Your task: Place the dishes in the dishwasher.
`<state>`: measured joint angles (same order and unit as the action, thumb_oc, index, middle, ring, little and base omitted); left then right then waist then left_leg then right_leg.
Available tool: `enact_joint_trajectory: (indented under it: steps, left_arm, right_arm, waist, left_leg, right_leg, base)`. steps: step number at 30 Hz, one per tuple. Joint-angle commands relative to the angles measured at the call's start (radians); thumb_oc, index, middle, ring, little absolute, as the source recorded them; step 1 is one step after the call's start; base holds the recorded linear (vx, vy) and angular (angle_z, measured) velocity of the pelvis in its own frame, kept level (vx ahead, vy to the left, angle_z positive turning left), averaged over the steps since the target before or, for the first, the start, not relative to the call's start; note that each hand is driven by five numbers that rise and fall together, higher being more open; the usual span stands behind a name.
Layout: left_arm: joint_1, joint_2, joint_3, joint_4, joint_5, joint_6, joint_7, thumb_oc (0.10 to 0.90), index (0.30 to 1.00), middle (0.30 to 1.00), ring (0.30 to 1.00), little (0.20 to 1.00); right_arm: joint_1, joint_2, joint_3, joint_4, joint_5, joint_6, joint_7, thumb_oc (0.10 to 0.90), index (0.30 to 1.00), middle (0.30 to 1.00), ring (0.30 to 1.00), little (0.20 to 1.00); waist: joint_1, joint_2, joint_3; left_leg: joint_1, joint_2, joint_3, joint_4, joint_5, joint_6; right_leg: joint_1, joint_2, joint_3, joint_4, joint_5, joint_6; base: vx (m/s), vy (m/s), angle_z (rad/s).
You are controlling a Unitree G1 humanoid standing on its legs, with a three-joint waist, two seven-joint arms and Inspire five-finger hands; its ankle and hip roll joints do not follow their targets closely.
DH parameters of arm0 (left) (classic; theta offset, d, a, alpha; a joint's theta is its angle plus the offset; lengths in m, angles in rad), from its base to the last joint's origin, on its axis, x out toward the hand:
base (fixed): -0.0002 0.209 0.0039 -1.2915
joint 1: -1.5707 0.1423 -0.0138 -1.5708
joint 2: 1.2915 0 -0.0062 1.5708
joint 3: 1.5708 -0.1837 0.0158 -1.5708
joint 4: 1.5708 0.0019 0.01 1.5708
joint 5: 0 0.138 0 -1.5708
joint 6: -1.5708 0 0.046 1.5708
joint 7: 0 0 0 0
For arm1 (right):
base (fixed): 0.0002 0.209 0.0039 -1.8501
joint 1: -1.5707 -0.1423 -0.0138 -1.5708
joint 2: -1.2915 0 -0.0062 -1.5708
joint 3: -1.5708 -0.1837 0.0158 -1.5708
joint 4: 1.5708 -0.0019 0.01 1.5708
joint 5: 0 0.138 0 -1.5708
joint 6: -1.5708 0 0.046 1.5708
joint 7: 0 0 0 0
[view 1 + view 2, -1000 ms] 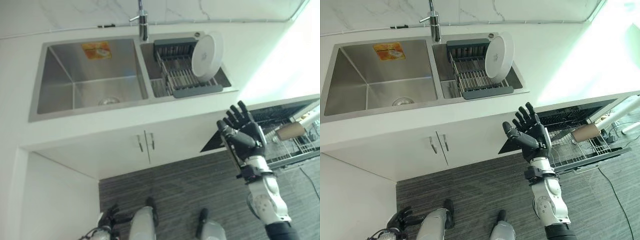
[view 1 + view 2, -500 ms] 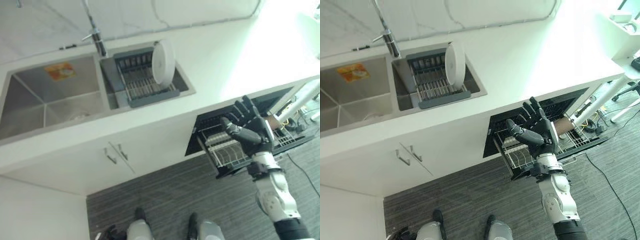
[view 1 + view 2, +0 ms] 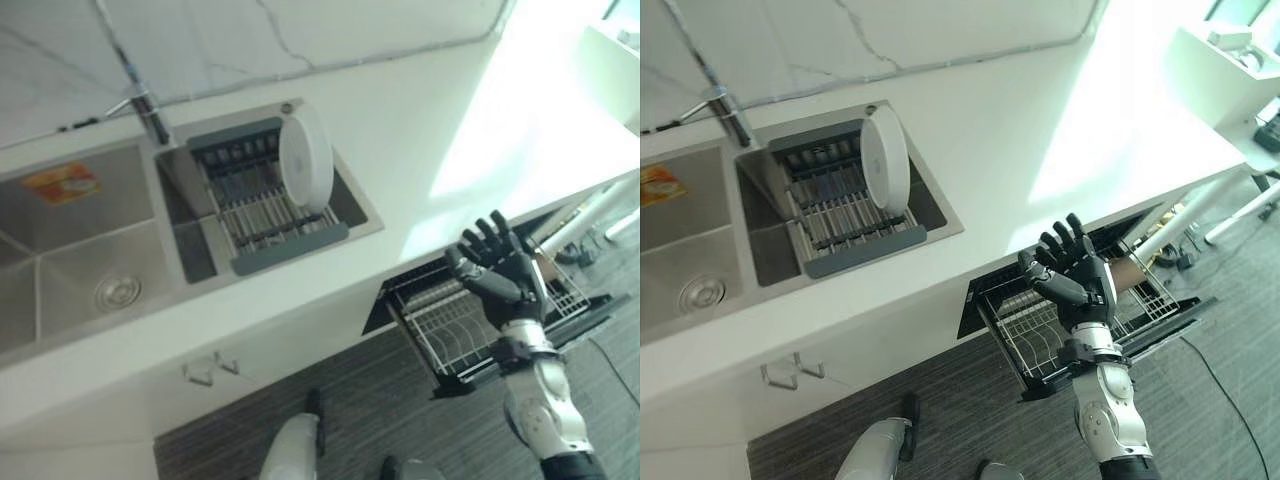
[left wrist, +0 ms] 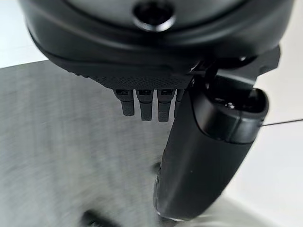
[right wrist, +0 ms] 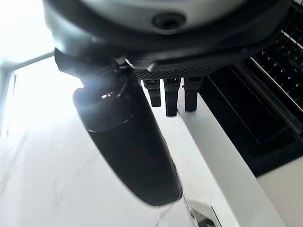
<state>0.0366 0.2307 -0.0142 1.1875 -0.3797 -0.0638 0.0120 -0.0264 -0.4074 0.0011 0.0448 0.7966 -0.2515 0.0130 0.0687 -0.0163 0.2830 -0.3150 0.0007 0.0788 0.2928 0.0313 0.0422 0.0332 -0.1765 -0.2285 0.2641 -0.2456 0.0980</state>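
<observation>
Right robot hand (image 3: pixel 1080 272) spread empty above dishwasher rack (image 3: pixel 1040 330); sink sticker (image 3: pixel 62 183) unreadable.

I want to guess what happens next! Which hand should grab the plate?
Probably the right hand: it is raised and open beside the counter, nearer the plate in the sink rack. The left hand hangs low over the floor.

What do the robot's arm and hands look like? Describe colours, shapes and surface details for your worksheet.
The right hand is dark, with slim segmented fingers and a thick rounded thumb. It joins a black wrist ring and a silver-grey forearm with rounded joint housings. The left hand is equally dark, its palm edge finely textured.
</observation>
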Motion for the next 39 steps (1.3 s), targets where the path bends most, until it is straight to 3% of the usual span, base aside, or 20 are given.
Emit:
enact_joint_trajectory:
  steps: [1, 5, 7, 8, 9, 10, 12, 14, 17, 19, 29, 39]
  left_arm:
    - [0.025, 0.01, -0.023, 0.005, -0.024, 0.007, -0.003, 0.8, 0.9, 0.9, 0.9, 0.9]
    - [0.029, 0.016, -0.02, -0.003, -0.016, 0.01, -0.006, 0.8, 0.9, 0.9, 0.9, 0.9]
    - [0.049, 0.017, -0.011, 0.002, -0.012, -0.005, 0.003, 0.8, 0.9, 0.9, 0.9, 0.9]
    - [0.066, 0.018, 0.003, 0.007, -0.028, -0.025, 0.002, 0.8, 0.9, 0.9, 0.9, 0.9]
    - [0.075, 0.022, 0.018, 0.006, -0.046, -0.03, 0.007, 0.8, 0.9, 0.9, 0.9, 0.9]
    - [0.074, 0.024, 0.033, 0.012, -0.058, -0.023, 0.017, 0.8, 0.9, 0.9, 0.9, 0.9]
    - [0.085, 0.017, 0.047, 0.027, -0.013, -0.023, 0.018, 0.8, 0.9, 0.9, 0.9, 0.9]
    - [0.08, 0.013, 0.042, 0.037, 0.023, -0.032, 0.013, 0.8, 0.9, 0.9, 0.9, 0.9]
    - [0.057, 0.009, 0.024, 0.018, 0.003, -0.02, -0.006, 0.8, 0.9, 0.9, 0.9, 0.9]
    - [0.049, 0.003, 0.01, -0.002, 0.018, -0.028, -0.016, 0.8, 0.9, 0.9, 0.9, 0.9]
    - [0.03, -0.023, -0.046, -0.023, 0.031, -0.005, 0.002, 0.8, 0.9, 0.9, 0.9, 0.9]
    - [0.034, -0.019, -0.077, 0.014, 0.061, 0.012, 0.008, 0.8, 0.9, 0.9, 0.9, 0.9]
  right_arm:
    - [-0.187, -0.015, 0.028, -0.136, -0.037, -0.071, 0.048, 0.8, 0.9, 0.9, 0.9, 0.9]
    - [-0.218, -0.012, 0.03, -0.127, -0.029, -0.078, 0.04, 0.8, 0.9, 0.9, 0.9, 0.9]
    - [-0.263, 0.015, 0.053, -0.137, -0.024, -0.121, 0.022, 0.8, 0.9, 0.9, 0.9, 0.9]
    - [-0.292, 0.041, 0.07, -0.147, -0.035, -0.14, 0.019, 0.8, 0.9, 0.9, 0.9, 0.9]
    - [-0.331, 0.058, 0.084, -0.143, -0.042, -0.153, 0.014, 0.8, 0.9, 0.9, 0.9, 0.9]
    - [-0.358, 0.064, 0.095, -0.143, -0.051, -0.153, 0.008, 0.8, 0.9, 0.9, 0.9, 0.9]
    - [-0.38, 0.067, 0.112, -0.167, -0.095, -0.135, -0.004, 0.8, 0.9, 0.9, 0.9, 0.9]
    - [-0.383, 0.052, 0.11, -0.2, -0.125, -0.12, -0.011, 0.8, 0.9, 0.9, 0.9, 0.9]
    - [-0.391, 0.025, 0.104, -0.251, -0.122, -0.099, -0.051, 0.8, 0.9, 0.9, 0.9, 0.9]
    - [-0.381, 0.022, 0.096, -0.262, -0.126, -0.118, -0.058, 0.8, 0.9, 0.9, 0.9, 0.9]
    - [-0.334, -0.019, 0.093, -0.335, -0.181, -0.154, -0.043, 0.8, 0.9, 0.9, 0.9, 0.9]
    - [-0.439, 0.01, 0.176, -0.312, -0.108, -0.052, -0.039, 0.8, 0.9, 0.9, 0.9, 0.9]
  waist:
    - [0.049, 0.01, -0.002]
    - [0.079, -0.006, -0.003]
    - [0.113, -0.013, -0.001]
    - [0.14, -0.014, 0.0]
    - [0.164, -0.027, 0.001]
    - [0.176, -0.025, 0.003]
    - [0.165, -0.021, -0.002]
    - [0.144, -0.024, -0.005]
    - [0.096, -0.012, -0.009]
    - [0.083, -0.008, -0.006]
    - [0.06, -0.01, -0.029]
    - [0.101, -0.007, -0.034]
  left_leg:
    - [0.04, 0.061, -0.043, 0.007, -0.117, -0.051]
    - [0.034, 0.056, -0.054, 0.007, -0.124, -0.043]
    - [0.041, 0.076, -0.029, 0.007, -0.131, -0.039]
    - [0.045, 0.111, 0.01, 0.007, -0.129, -0.047]
    - [0.058, 0.135, 0.048, 0.007, -0.142, -0.063]
    - [0.049, 0.153, 0.063, 0.007, -0.115, -0.07]
    - [0.042, 0.2, 0.111, 0.007, -0.084, -0.094]
    - [0.043, 0.225, 0.15, 0.007, -0.087, -0.123]
    - [0.029, 0.285, 0.22, 0.007, -0.065, -0.142]
    - [0.017, 0.299, 0.227, 0.007, -0.055, -0.15]
    - [0.028, 0.301, 0.222, 0.007, -0.061, -0.154]
    - [0.031, 0.286, 0.209, 0.007, -0.064, -0.155]
  right_leg:
    - [-0.027, 0.034, -0.02, 0.036, 0.04, 0.018]
    - [-0.022, 0.024, -0.034, 0.036, 0.039, 0.027]
    - [0.001, -0.002, -0.1, 0.036, 0.069, 0.046]
    - [0.029, -0.03, -0.174, 0.036, 0.07, 0.047]
    - [0.061, -0.056, -0.211, 0.036, 0.041, 0.054]
    - [0.048, -0.05, -0.23, 0.036, 0.038, 0.047]
    - [0.04, -0.044, -0.246, 0.036, 0.03, 0.039]
    - [0.044, -0.048, -0.246, 0.036, 0.009, 0.046]
    - [0.032, -0.047, -0.258, 0.036, 0.011, 0.044]
    - [0.03, -0.042, -0.249, 0.036, 0.008, 0.043]
    - [0.034, -0.04, -0.231, 0.036, 0.002, 0.041]
    - [0.048, -0.057, -0.258, 0.036, 0.0, 0.039]
  base:
    - [0.04, 0.007, 0.01]
    - [0.01, -0.047, -0.04]
    - [-0.06, -0.113, -0.14]
    - [-0.05, -0.165, -0.81]
    - [-0.07, -0.155, -1.51]
    - [0.02, -0.155, -1.8]
    - [0.1, -0.092, -0.81]
    - [0.11, -0.025, 0.23]
    - [0.04, 0.071, 0.24]
    - [0.03, 0.029, 0.32]
    - [0.05, 0.022, 0.01]
    - [0.04, 0.045, 0.04]
